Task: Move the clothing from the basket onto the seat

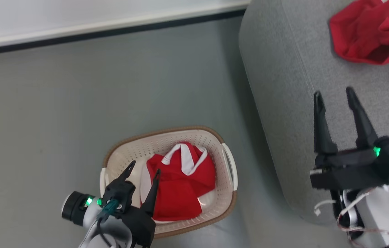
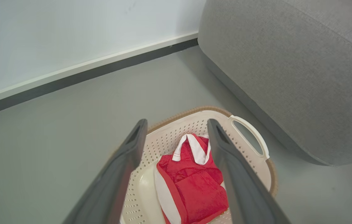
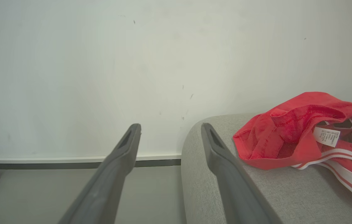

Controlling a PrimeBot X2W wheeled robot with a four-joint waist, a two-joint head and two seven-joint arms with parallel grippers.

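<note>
The job looks about half done. One soft red cloth [image 1: 370, 32] lies crumpled on the grey woven seat [image 1: 284, 86], upper right. A red shirt [image 1: 180, 186] with a white collar is left in the holey cream basket [image 1: 167, 132], lower middle. The left hand [image 1: 145, 166] hangs over it, fingers apart and empty. The right hand [image 1: 333, 91] is apart too, above the seat.

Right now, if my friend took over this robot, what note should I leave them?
Left tool: open, empty, over the oval cream-white perforated plastic basket.
Right tool: open, empty, over the big grey fabric seat.
Done: one bright red garment with white stripes lies on the seat.
Left: a red garment with a white collar is in the basket. The left tool should probably grab it next and carry it to the seat.
</note>
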